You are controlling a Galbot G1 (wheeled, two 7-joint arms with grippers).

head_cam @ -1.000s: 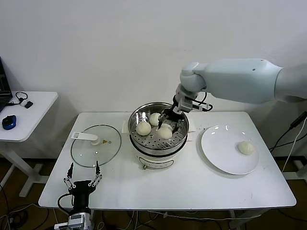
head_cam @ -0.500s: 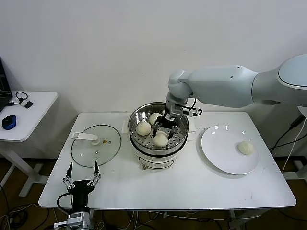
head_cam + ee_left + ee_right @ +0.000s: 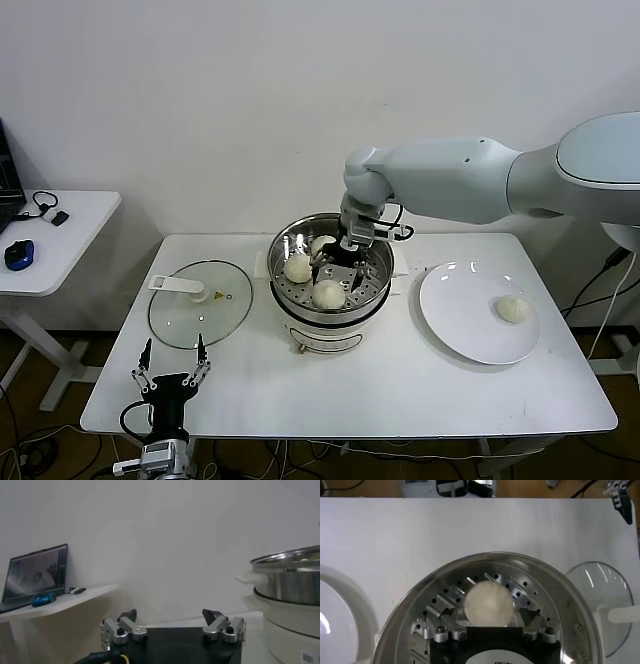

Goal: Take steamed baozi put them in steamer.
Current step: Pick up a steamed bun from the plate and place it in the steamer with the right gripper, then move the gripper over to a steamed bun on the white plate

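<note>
The steamer stands mid-table with three baozi on its perforated tray: one at the left, one at the back and one at the front. My right gripper hangs inside the steamer over the front baozi. In the right wrist view that baozi lies between the spread fingers of the right gripper, with a gap on each side. A fourth baozi lies on the white plate. My left gripper is parked open above the table's front left part.
A flat glass lid lies left of the steamer. A white side table with a blue mouse stands at the far left. The left wrist view shows the steamer's side and a laptop.
My right gripper carried a baozi from the steamer's back right to its front and lowered it onto the tray. Its jaws now stand apart from the baozi. The left arm is still.
</note>
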